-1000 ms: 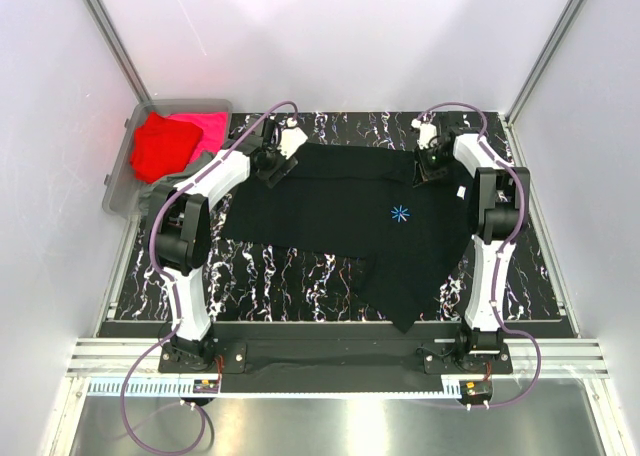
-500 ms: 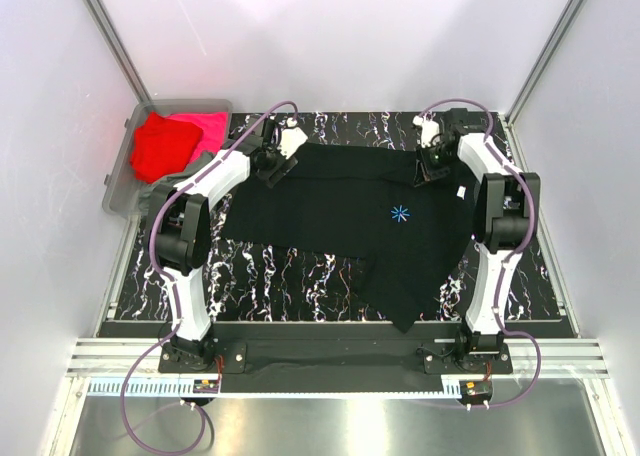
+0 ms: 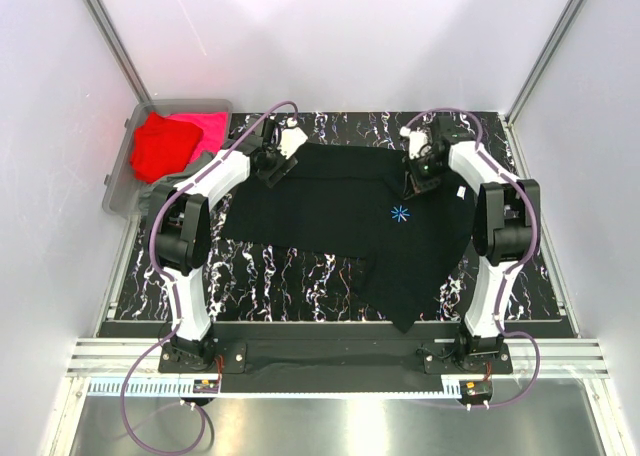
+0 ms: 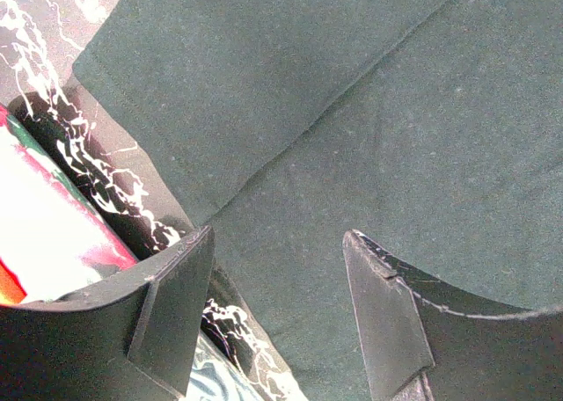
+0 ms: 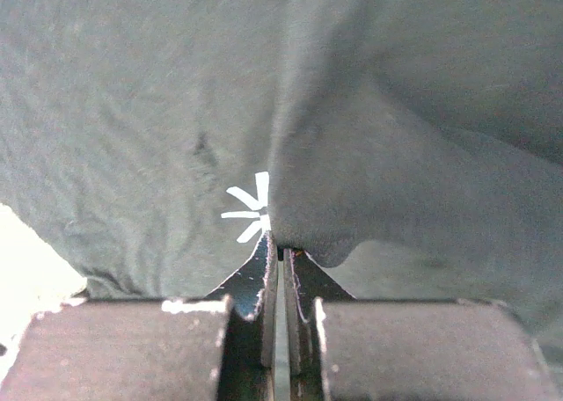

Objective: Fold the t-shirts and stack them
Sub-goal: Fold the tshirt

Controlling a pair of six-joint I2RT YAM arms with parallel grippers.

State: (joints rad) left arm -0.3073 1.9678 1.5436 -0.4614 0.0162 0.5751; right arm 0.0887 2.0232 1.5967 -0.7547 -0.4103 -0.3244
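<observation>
A black t-shirt [image 3: 330,211] with a small blue starburst print [image 3: 401,213] lies spread on the marbled table. My left gripper [image 3: 273,166] hovers open over its far left corner; in the left wrist view the open gripper [image 4: 280,234] has cloth [image 4: 352,111] below its fingers and nothing between them. My right gripper [image 3: 413,180] is shut on the shirt's far right edge. The right wrist view shows the gripper [image 5: 280,248] pinching a raised fold [image 5: 387,172] beside the starburst [image 5: 249,209]. A red t-shirt [image 3: 158,144] and a pink one [image 3: 208,126] lie in a bin.
The grey plastic bin [image 3: 120,176] sits off the table's far left corner. White walls close in the back and both sides. A sleeve of the shirt points toward the near table edge [image 3: 340,326], between the two arm bases.
My right gripper has finished shutting on the shirt's far right edge and drawn it a little leftward toward the starburst. The left arm has stayed still.
</observation>
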